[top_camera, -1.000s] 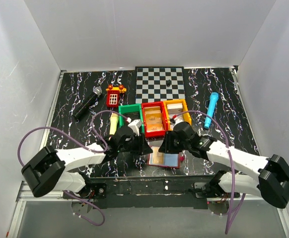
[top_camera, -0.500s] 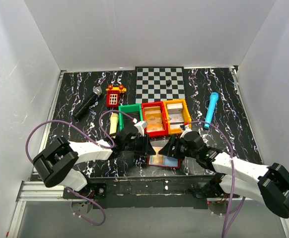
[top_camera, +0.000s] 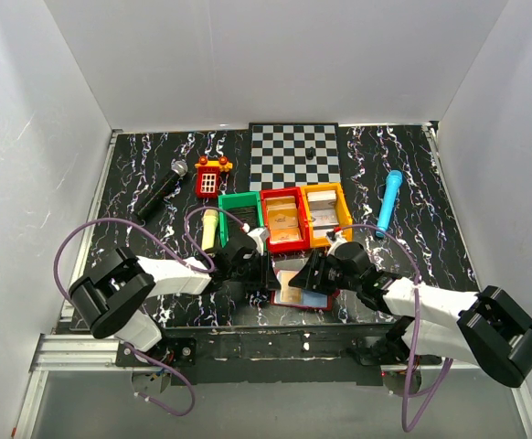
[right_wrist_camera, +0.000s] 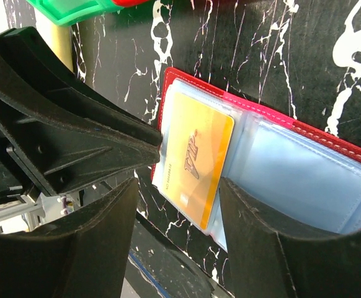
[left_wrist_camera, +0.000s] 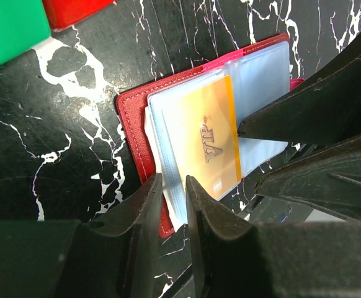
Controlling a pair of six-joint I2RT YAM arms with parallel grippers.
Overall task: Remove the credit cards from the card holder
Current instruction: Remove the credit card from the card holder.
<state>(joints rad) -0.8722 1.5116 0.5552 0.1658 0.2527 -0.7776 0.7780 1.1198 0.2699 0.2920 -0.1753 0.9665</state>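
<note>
The dark-red card holder (top_camera: 304,291) lies open near the table's front edge, its pale blue sleeves facing up (left_wrist_camera: 261,68) (right_wrist_camera: 304,177). An orange credit card marked VIP (left_wrist_camera: 208,133) (right_wrist_camera: 196,152) sits in the left sleeve. My left gripper (top_camera: 268,273) (left_wrist_camera: 171,186) is shut on the holder's left sleeve edge, its jaws almost together. The right gripper (top_camera: 310,274) (right_wrist_camera: 177,208) is open, and its fingers straddle the near end of the orange card without touching it. In the left wrist view the right fingertips (left_wrist_camera: 242,127) reach the card's right edge.
Green (top_camera: 239,203), red (top_camera: 266,219) and yellow (top_camera: 342,206) bins stand just behind the holder, with a tan card in the red one and a pale card in the yellow one. A chessboard (top_camera: 293,154), microphone (top_camera: 161,190), blue cylinder (top_camera: 389,203) and red toy (top_camera: 211,176) lie farther back.
Both grippers have come down onto the card holder. The left jaws have narrowed onto the sleeve edge. The right jaws have opened wider around the orange card.
</note>
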